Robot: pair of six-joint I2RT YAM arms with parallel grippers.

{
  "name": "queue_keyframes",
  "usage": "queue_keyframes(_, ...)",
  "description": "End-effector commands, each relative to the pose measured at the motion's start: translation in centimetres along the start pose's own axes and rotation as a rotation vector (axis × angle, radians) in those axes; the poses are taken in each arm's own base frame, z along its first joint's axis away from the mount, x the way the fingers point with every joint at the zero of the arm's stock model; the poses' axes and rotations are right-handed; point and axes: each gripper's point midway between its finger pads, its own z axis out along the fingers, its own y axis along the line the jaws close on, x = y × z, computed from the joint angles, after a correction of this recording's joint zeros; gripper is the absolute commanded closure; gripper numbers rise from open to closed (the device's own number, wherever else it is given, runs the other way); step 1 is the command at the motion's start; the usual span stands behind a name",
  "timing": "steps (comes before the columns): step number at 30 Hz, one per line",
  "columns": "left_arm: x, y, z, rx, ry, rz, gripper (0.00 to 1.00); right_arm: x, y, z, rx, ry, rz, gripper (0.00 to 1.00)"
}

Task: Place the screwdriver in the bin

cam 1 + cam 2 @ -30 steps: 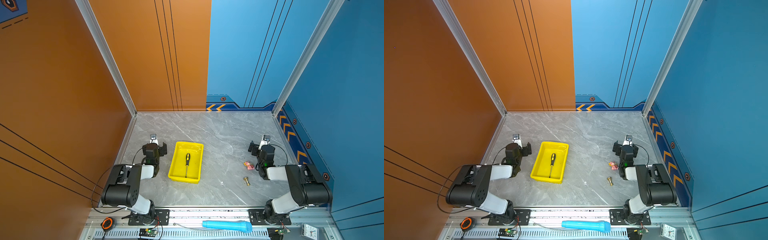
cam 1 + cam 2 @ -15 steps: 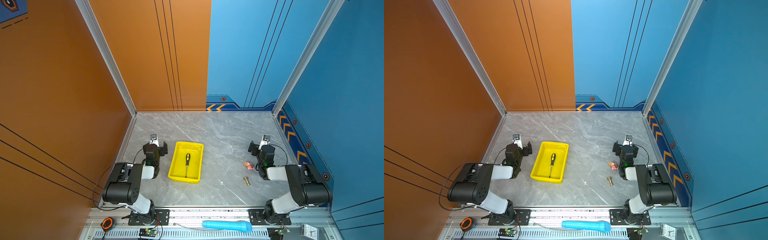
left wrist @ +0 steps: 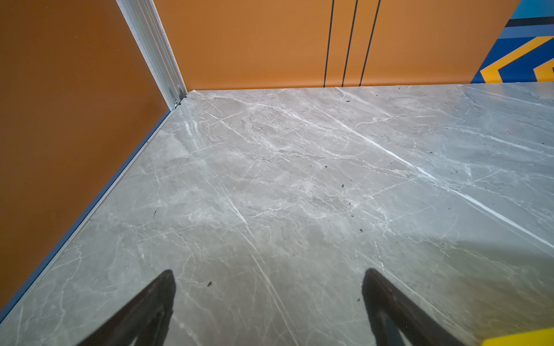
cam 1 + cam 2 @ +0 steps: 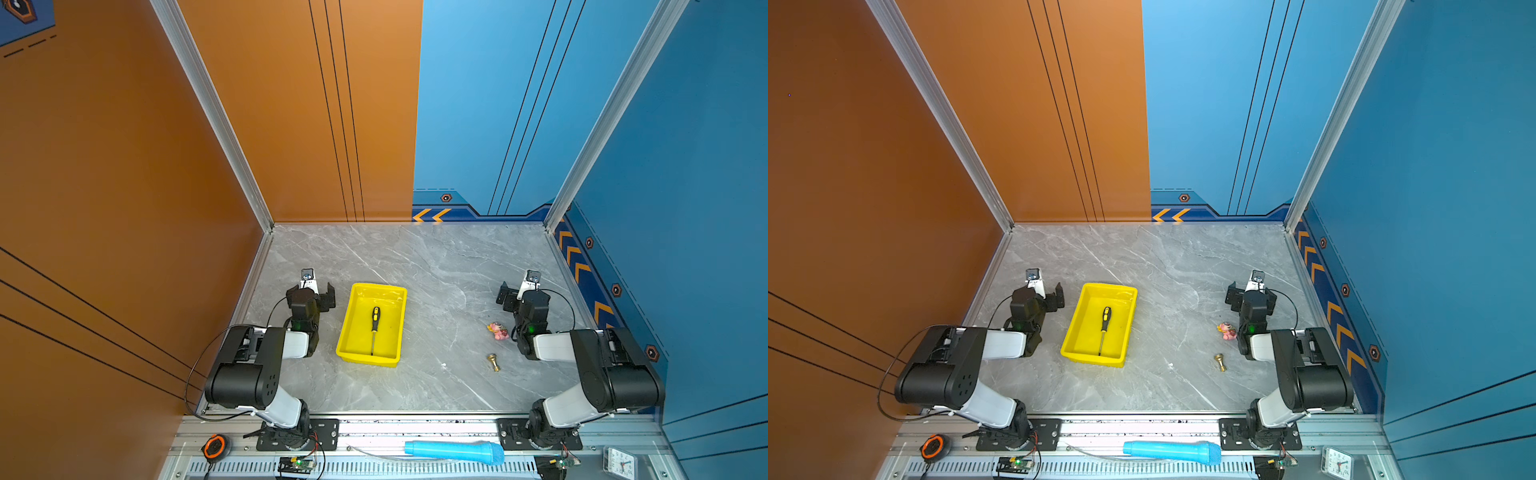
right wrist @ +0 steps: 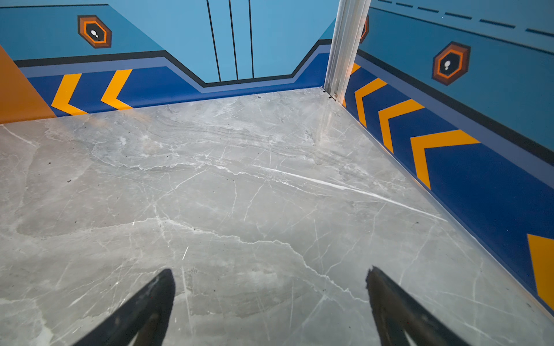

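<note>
The screwdriver (image 4: 375,324) (image 4: 1105,322), with its black and yellow handle and thin metal shaft, lies lengthwise inside the yellow bin (image 4: 367,360) (image 4: 1092,360), handle toward the back wall. My left gripper (image 4: 318,291) (image 4: 1048,291) is raised, just left of the bin, open and empty. In the left wrist view the left gripper (image 3: 269,275) has only bare marble between its fingers, and a corner of the bin (image 3: 521,338) shows. My right gripper (image 4: 519,293) (image 4: 1250,296) (image 5: 269,272) sits at the right side, open and empty, far from the bin.
A small pink toy (image 4: 498,331) and a brass bell-shaped piece (image 4: 493,361) lie on the marble near the right arm. On the front rail are a blue cylinder (image 4: 455,451), an orange tape measure (image 4: 214,446) and a small clock (image 4: 619,461). Walls close three sides.
The left arm has shifted very slightly. The screwdriver, the bin and the right arm have not moved.
</note>
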Motion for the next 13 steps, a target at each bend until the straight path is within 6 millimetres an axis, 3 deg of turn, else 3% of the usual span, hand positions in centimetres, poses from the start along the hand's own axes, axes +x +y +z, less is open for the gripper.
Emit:
queue_keyframes(1, 0.65, -0.37, -0.11, 0.020, 0.009, 0.015, 0.02, 0.18, 0.16, 0.06, -0.007, -0.001, -0.008, 0.00)
queue_keyframes(13, 0.57, -0.43, -0.07, 0.030, 0.008, 0.014, 0.02, 0.16, 0.18, 0.09, -0.007, -0.001, -0.009, 0.00)
